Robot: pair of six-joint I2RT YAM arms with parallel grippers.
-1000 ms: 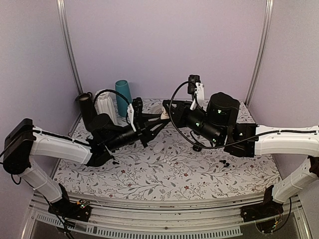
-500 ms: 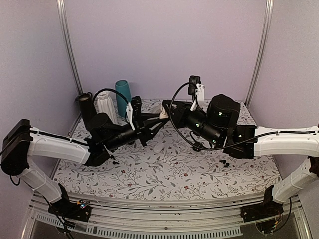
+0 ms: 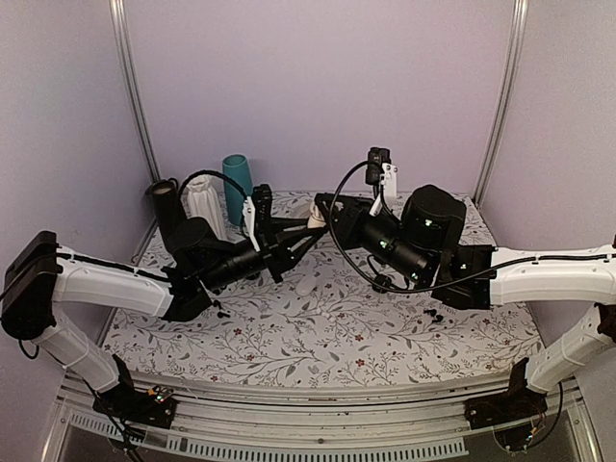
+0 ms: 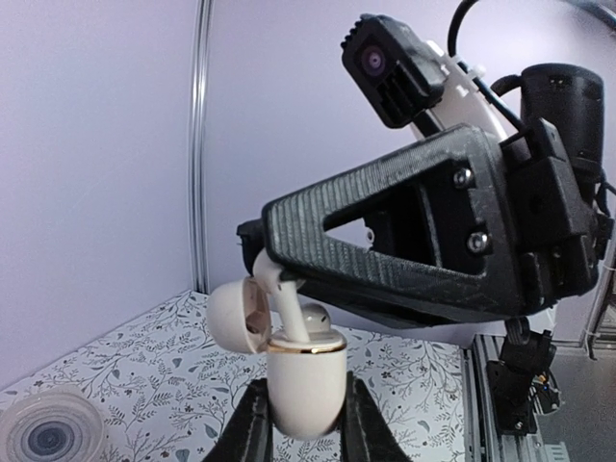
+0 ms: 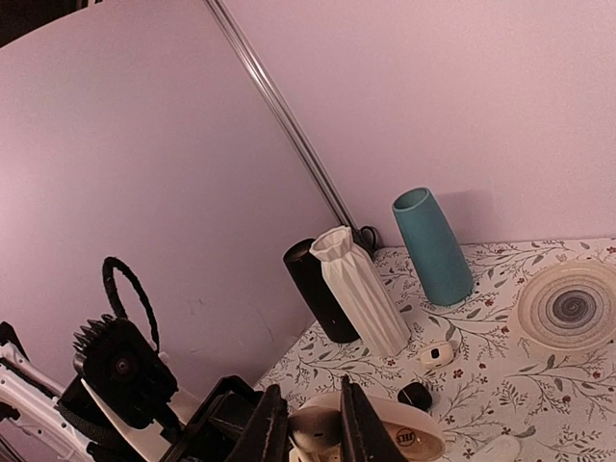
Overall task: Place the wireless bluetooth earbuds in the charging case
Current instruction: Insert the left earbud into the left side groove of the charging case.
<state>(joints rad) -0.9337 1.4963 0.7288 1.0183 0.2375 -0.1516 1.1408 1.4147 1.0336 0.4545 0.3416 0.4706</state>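
Floral tablecloth (image 4: 135, 380) — glossy rounded case (image 4: 306, 380) in left claw (image 4: 306, 428), earbud stem (image 4: 289, 310) perhaps.

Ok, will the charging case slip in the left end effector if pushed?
Likely slippery: the charging case looks glossy and rounded where the left end effector pinches it. A push could twist it. Its open lid may flex.

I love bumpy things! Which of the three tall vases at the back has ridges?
The white vase, standing between the other two, is ridged all down. The black vase and the teal vase both have smooth sides.
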